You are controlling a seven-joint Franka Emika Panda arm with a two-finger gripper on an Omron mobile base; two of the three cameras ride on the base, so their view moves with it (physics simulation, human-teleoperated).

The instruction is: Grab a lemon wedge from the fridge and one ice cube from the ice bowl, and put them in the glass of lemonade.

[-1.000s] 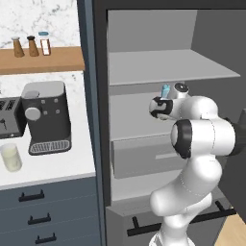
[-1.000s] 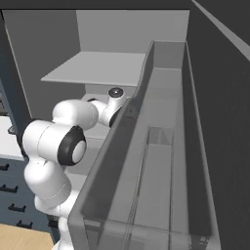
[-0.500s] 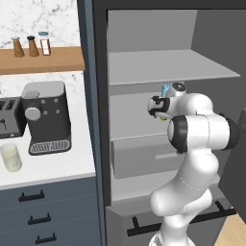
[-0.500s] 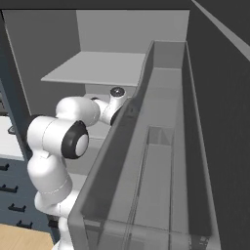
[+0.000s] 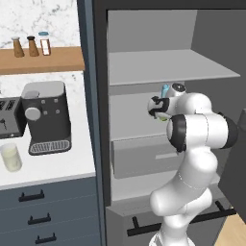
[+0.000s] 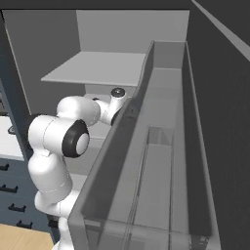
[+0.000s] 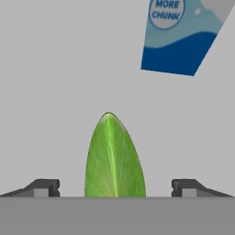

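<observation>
Jaws (image 7: 114,188): spread wide, gripping nothing, one tip on each side of the wedge, lined up for a pinch.
Lemon wedge (image 7: 114,158): green, pointed, lying between the tips on the fridge (image 5: 144,67) shelf.
Carton (image 7: 176,36): blue-and-white, beyond the wedge, apart.

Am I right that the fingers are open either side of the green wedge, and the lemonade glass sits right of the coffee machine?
Not quite. The left base view shows the glass of lemonade left of the coffee machine. The fingers do stand open around the green wedge.

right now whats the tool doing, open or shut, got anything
Tool: open, holding nothing; its tips stand either side of the green wedge on the fridge shelf.
</observation>
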